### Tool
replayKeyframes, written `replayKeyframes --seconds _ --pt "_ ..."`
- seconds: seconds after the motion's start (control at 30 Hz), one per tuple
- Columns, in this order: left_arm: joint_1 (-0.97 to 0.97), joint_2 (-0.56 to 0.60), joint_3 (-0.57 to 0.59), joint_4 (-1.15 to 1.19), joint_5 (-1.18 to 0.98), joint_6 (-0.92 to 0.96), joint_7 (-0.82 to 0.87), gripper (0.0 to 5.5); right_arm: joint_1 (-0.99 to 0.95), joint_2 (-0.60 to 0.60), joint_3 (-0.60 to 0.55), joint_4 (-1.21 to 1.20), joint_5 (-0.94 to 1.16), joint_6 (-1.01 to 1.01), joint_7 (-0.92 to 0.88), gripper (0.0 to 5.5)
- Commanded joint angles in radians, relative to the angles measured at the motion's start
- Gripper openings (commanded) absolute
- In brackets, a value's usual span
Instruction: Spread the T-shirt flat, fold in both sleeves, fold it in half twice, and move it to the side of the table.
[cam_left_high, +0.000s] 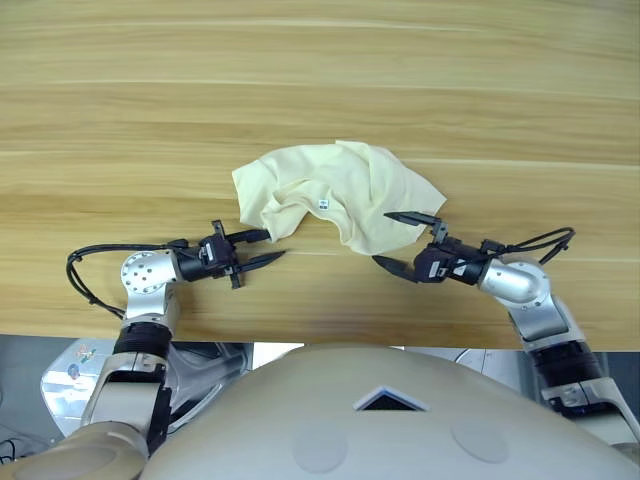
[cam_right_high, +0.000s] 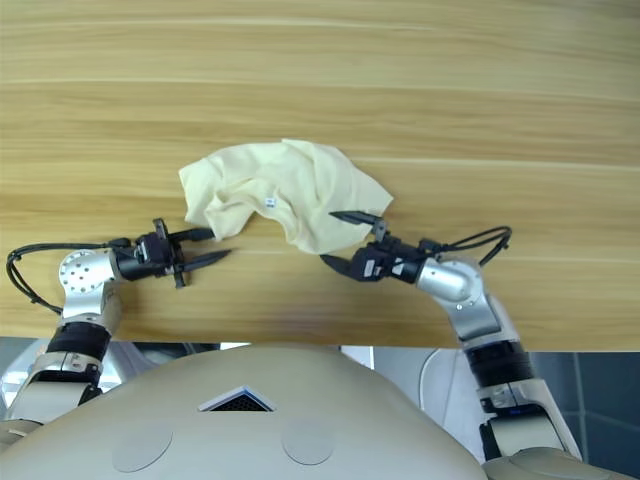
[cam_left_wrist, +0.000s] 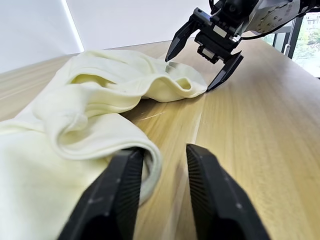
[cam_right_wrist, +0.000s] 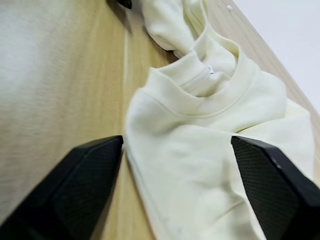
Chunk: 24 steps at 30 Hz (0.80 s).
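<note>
The T-shirt (cam_left_high: 335, 195) lies crumpled in a heap on the table (cam_left_high: 300, 80), between my two grippers. My left gripper (cam_left_high: 274, 245) sits at its near left corner, fingers parted a little, with a fold of hem just at the gap. My right gripper (cam_left_high: 381, 237) is at the near right edge, spread wide, with cloth lying between its fingers, unpinched.
</note>
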Motion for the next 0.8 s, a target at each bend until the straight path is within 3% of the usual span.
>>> replayKeyframes --seconds 0.03,0.23,0.73,0.8 --pt "-0.017 -0.002 -0.004 -0.008 0.012 0.010 0.017 0.90 -0.004 -0.025 0.043 0.089 -0.104 0.067 -0.020 4.00" --pt "-0.026 -0.005 -0.004 0.004 0.012 -0.004 0.029 0.00 -0.018 -0.038 0.091 0.108 -0.106 0.046 -0.050 3.09" --pt "-0.054 -0.006 -0.005 0.025 0.034 -0.018 0.060 0.00 -0.042 -0.078 0.109 0.150 -0.018 -0.033 -0.051 0.06" --pt "-0.068 -0.005 0.001 0.041 0.044 -0.027 0.075 0.00 -0.054 -0.087 0.087 0.170 0.005 -0.041 -0.058 0.02"
